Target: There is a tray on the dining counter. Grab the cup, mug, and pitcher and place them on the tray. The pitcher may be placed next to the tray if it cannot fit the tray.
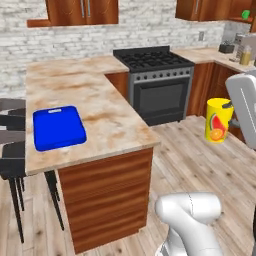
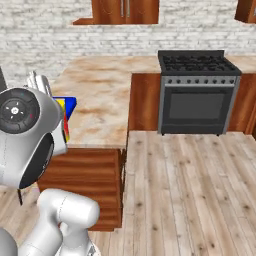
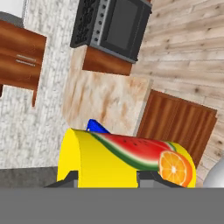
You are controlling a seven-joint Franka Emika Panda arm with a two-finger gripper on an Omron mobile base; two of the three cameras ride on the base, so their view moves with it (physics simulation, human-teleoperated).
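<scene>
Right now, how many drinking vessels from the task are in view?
1: the cup, held in the gripper above the floor, right of the dining counter. Mug and pitcher may be out of frame.

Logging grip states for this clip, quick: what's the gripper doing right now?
Gripper: jaws closed on the yellow cup, held in the air, away from the dining counter and the tray.

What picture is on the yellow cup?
A watermelon slice and an orange slice on the cup, clearest in the hand view.
</scene>
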